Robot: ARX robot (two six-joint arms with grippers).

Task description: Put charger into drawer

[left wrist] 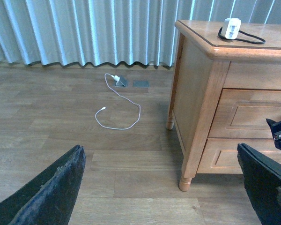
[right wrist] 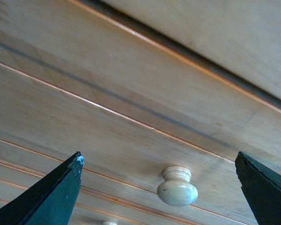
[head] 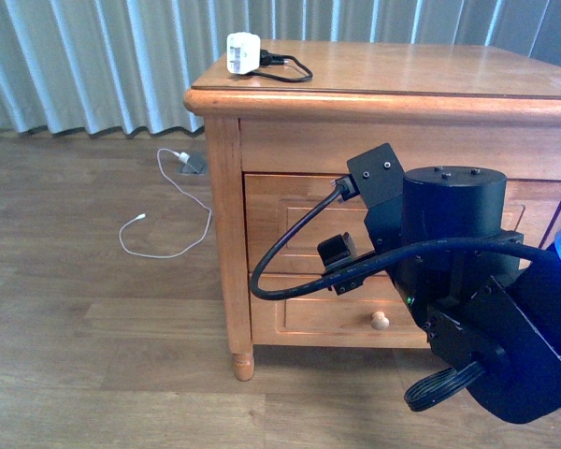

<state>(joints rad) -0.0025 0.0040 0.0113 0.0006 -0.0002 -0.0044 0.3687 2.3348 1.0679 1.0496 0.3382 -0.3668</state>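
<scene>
Currently right fingers [right wrist: 51, 197] spread wide, knob [right wrist: 177, 186] of the shut drawer [right wrist: 107, 117] just ahead between them. Advance straight and close squarely on it. Idle left fingers [left wrist: 51, 187] are also apart; charger [head: 243, 52] sits on cabinet top [head: 402, 65].

One charger [head: 243, 52] is counted on the top of one wooden cabinet [head: 226, 215]. Two drawers are seen in its front: the drawer [left wrist: 246, 117] above and a lower drawer [left wrist: 220, 157] beneath. Two round knobs are made out in the right wrist view, a whole knob [right wrist: 177, 186] and a cut-off knob [right wrist: 109, 223]. On the floor [left wrist: 47, 117], one long white cable [left wrist: 139, 112] and two grey floor plates [left wrist: 141, 83] are counted.
</scene>
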